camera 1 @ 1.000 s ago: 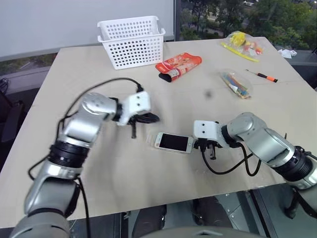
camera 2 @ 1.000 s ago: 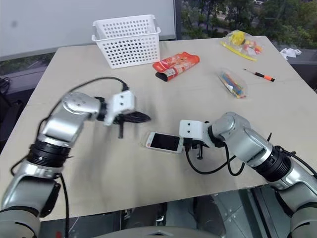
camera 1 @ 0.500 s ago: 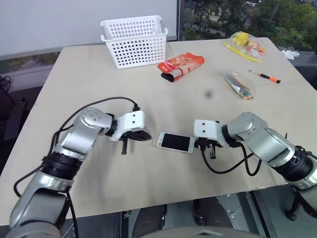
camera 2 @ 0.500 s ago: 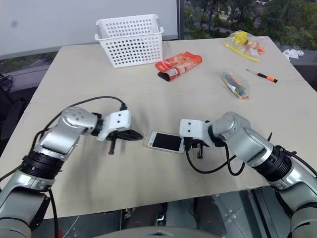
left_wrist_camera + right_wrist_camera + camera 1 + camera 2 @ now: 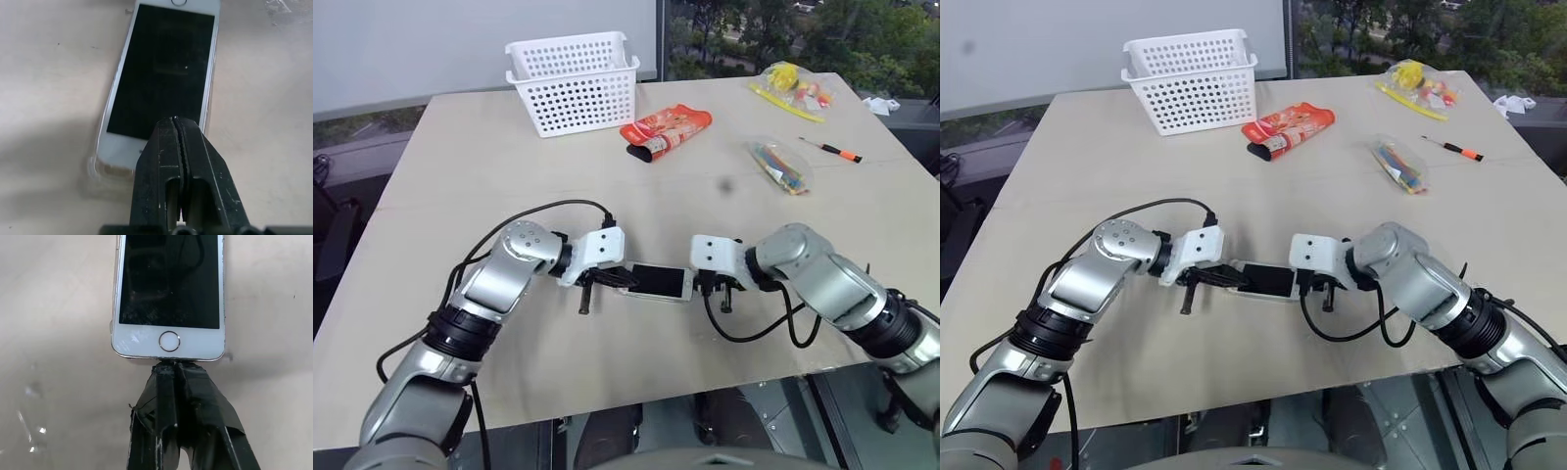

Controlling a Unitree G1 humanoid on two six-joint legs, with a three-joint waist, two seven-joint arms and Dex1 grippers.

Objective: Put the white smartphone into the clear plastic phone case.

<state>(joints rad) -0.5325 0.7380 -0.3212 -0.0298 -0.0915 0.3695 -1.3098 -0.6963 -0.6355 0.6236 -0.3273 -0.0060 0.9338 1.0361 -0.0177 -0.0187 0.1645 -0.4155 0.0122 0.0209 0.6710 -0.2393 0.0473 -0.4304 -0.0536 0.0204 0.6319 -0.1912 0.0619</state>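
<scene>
- Between the two pincers, near the front of the bench (image 5: 489,176), lies the white smartphone (image 5: 658,281), screen up, its long axis running across from one arm to the other.
- Left pincer (image 5: 176,128): fingers pressed together with nothing between them, tip resting over the phone's end farthest from the home button, on the lower edge of the dark screen.
- Right pincer (image 5: 172,369): also fully closed and empty, its tip butted against the short edge just below the home button.
- Each arm is at its own end of the phone, so neither is clearly the nearer; the coming move looks to turn on pushing or pressing along that long axis.
- Under the phone sits the clear plastic phone case (image 5: 96,168), its glinting rim showing past the phone's corner and side by the left pincer; I judge the phone laid in the shell but perhaps not snapped home at that end.
- Count: one phone, one clear case, two pincers.
- Also one white basket (image 5: 573,80), one orange-red snack packet (image 5: 668,130), one clear bag of coloured sticks (image 5: 780,164), one small screwdriver (image 5: 832,149), one bag of yellow bits (image 5: 790,86), all well apart from the phone at the far side.
</scene>
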